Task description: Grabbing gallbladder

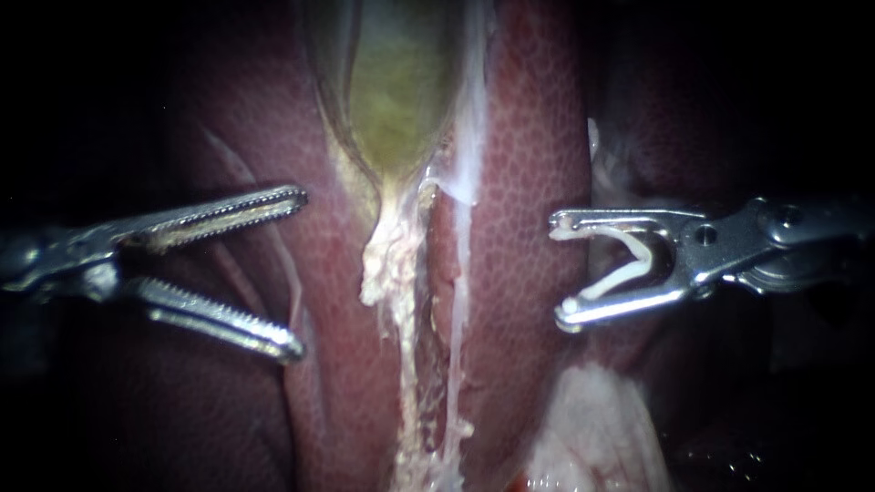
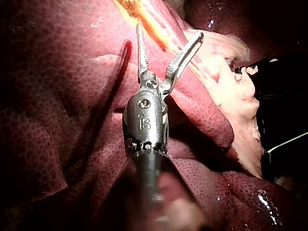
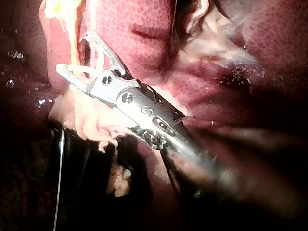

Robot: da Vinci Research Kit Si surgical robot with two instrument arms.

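Note:
The greenish gallbladder (image 1: 396, 100) lies between two lobes of the liver (image 1: 533, 182) and tapers down into pale, ragged tissue (image 1: 392, 264). My left instrument (image 1: 296, 271) reaches in over the left lobe. Its serrated jaws stand wide open and hold nothing, a short way left of the gallbladder's neck. In the left wrist view the same jaws (image 2: 169, 31) gape above the liver (image 2: 62, 96). My right instrument (image 1: 561, 269) hovers at the right lobe's edge with a white clip (image 1: 629, 264) seated between its spread jaws. The right wrist view shows these jaws (image 3: 74, 50) and the clip (image 3: 89, 71).
A pale strand of tissue (image 1: 456, 301) runs down the groove between the lobes. White fatty tissue (image 1: 592, 437) bulges below my right instrument. Dark surroundings border the liver on both sides.

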